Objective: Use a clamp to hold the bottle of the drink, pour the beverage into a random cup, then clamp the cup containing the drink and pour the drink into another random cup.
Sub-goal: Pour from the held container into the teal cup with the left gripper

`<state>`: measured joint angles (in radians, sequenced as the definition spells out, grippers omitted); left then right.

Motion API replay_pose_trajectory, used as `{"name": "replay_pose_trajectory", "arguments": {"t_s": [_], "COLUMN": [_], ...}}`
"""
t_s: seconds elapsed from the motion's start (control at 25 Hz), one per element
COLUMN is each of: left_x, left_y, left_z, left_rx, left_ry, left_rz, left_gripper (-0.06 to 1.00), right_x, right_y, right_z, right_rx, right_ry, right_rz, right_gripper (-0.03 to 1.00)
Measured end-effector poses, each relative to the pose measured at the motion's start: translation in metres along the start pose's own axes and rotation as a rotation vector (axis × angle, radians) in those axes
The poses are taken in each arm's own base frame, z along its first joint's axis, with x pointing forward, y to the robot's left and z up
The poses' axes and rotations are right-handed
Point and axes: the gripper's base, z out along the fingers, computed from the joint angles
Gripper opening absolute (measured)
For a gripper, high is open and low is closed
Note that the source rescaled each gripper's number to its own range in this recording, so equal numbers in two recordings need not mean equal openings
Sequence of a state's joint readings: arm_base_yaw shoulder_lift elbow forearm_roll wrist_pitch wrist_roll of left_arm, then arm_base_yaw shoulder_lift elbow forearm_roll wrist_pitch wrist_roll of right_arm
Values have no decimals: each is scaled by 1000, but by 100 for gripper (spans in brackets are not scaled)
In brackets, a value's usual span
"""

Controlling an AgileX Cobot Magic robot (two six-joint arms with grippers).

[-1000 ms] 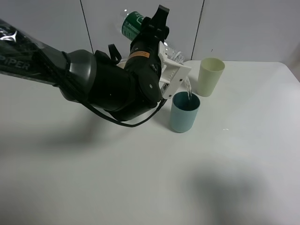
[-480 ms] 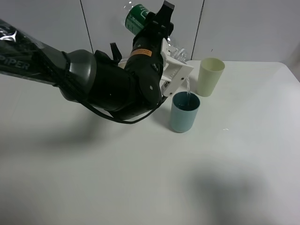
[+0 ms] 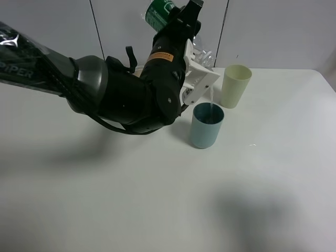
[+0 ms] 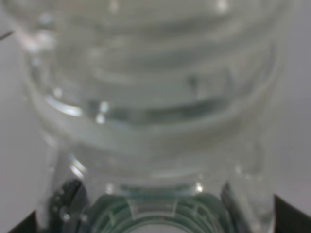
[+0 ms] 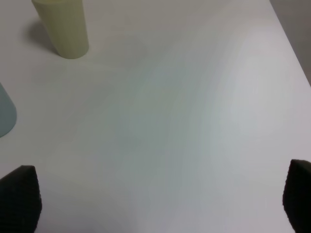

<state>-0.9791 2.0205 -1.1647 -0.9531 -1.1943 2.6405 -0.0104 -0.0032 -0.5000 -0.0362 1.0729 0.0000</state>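
My left gripper [image 3: 193,52] is shut on the bottle of the drink [image 3: 159,11], which is tipped with its green-labelled base up and its mouth down. A thin stream of clear beverage [image 3: 211,97] falls from the mouth into the teal cup [image 3: 206,131] right below. The left wrist view is filled by the bottle's ribbed clear wall [image 4: 155,97]. My right gripper [image 5: 159,199] is open, its dark fingertips far apart over bare table, with the teal cup's edge [image 5: 5,114] off to one side. The other random cup is in plain view.
A taller pale yellow-green cup [image 3: 234,86] stands just behind and to the right of the teal cup, also in the right wrist view [image 5: 62,26]. The bulky black left arm [image 3: 121,94] spans the back left. The white table [image 3: 157,199] ends at the right edge.
The left gripper has tipped the bottle steeper, raising its green base toward the top of the view. The stream into the teal cup has thinned.
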Motion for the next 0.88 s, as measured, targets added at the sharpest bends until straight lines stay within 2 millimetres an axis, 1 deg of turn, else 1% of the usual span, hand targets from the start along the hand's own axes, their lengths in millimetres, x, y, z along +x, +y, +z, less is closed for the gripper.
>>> {"name": "replay_pose_trajectory", "arguments": {"t_s": [0.4, 0.76, 0.88], "left_x": [-4, -5, -6], "left_y": [8, 10, 12], "left_z": [0, -1, -1], "left_rx": [-90, -110, -138], "left_ry": [-41, -52, -64], "left_rz": [39, 47, 93], "left_gripper": [9, 9, 9], "right_x": [0, 0, 0], "right_y": [0, 0, 0], "right_z": [0, 0, 0], "right_rx": [0, 0, 0], "right_ry": [0, 0, 0], "right_rz": [0, 0, 0], "right_gripper": [100, 100, 100]}}
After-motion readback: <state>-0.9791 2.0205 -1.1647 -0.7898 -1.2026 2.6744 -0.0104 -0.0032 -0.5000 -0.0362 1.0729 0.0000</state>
